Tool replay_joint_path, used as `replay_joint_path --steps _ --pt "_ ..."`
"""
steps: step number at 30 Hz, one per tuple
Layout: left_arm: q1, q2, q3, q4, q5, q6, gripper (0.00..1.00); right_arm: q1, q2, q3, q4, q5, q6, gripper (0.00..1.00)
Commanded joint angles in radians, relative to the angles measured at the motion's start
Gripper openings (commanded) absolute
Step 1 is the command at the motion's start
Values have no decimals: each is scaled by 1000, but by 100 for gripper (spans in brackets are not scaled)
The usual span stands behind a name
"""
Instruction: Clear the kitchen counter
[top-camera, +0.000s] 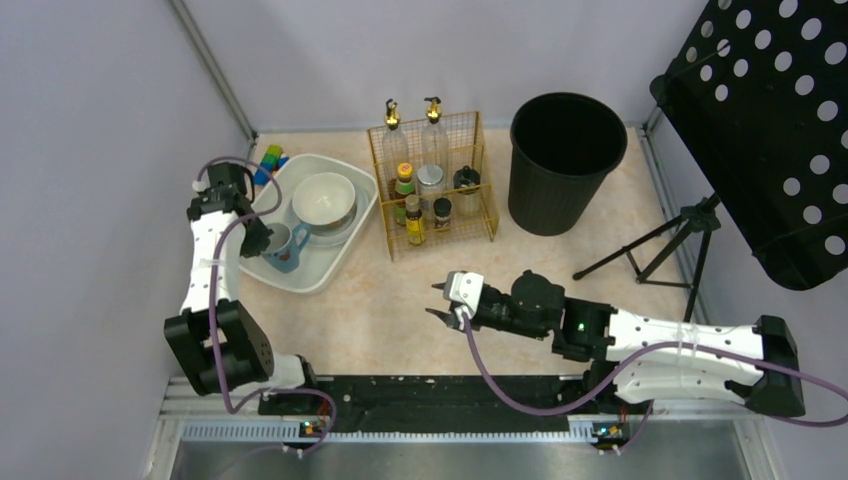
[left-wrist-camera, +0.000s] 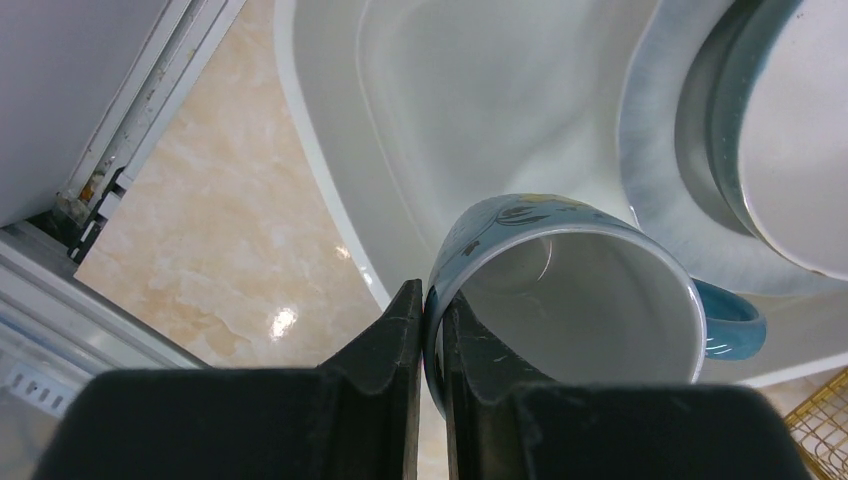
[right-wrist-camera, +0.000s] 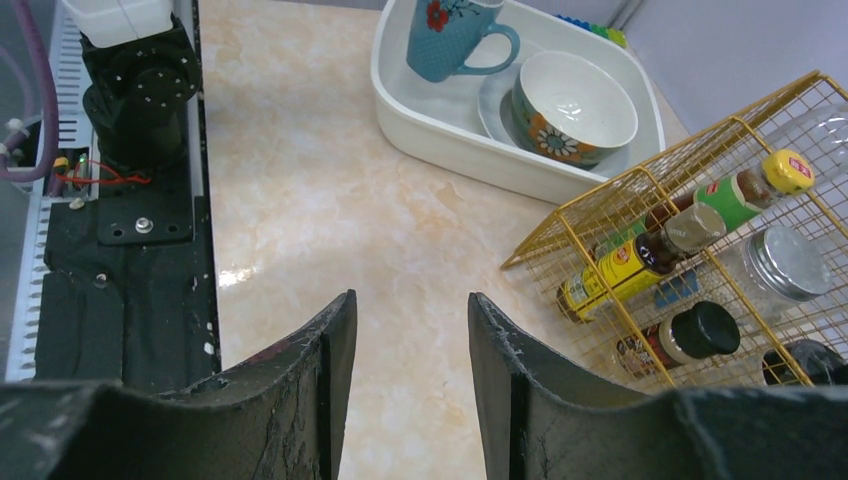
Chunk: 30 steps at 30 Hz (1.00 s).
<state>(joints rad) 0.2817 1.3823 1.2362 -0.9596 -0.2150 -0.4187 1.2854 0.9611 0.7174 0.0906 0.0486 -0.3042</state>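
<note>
1. Far-left corner of the counter (top-camera: 400, 300): a white tub (top-camera: 310, 272) sits here, with coloured blocks (top-camera: 270, 160) just behind it by the wall.
2. Left end effector (left-wrist-camera: 432, 300) is pressed together on the rim wall of the blue mug (left-wrist-camera: 580, 300), one finger outside and one inside. The handle is on the side opposite the fingers. The mug is over the tub's near end; cannot tell whether its base touches the tub floor.
3. A patterned bowl (top-camera: 323, 200) rests on a grey plate (left-wrist-camera: 660, 150) in the tub, just beside the mug.
4. Mug handling, judged: looks like glazed ceramic, so stiff, slick and chip-prone. A one-wall pinch may let it pivot. The rim wall or the handle are the usable holds.
5. Counter, judged: hard, glossy, stone-patterned and fixed in place. It offers nothing to grasp, and items should slide on it easily.
6. Far edge, centre: a gold wire rack (top-camera: 485, 170) holds bottles and jars.
7. Right end effector (right-wrist-camera: 412, 310) is spread and holds nothing, hovering over the counter's middle, toward the near edge.
8. Far-right corner: a black bin (top-camera: 565, 165), with a tripod (top-camera: 665, 250) by the right edge.
</note>
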Motion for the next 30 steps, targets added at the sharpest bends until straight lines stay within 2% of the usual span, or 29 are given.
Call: replay_joint_path --steps 1,10,22,23,28,30 --pt "18 32 -15 120 33 11 0 5 -37 -20 84 -20 24 44" --pt "53 126 -89 216 61 0 0 4 -44 -38 82 -17 34 44" --pt "57 203 -70 166 81 -12 0 5 -28 -27 80 -5 33 44" --pt "57 198 -74 164 87 -14 3 5 -29 -27 80 -4 32 44" --pt "55 143 -94 165 105 -5 28 5 -36 -29 75 3 35 44" --pt "55 120 -98 165 103 -1 33 5 -38 -30 72 1 40 44"
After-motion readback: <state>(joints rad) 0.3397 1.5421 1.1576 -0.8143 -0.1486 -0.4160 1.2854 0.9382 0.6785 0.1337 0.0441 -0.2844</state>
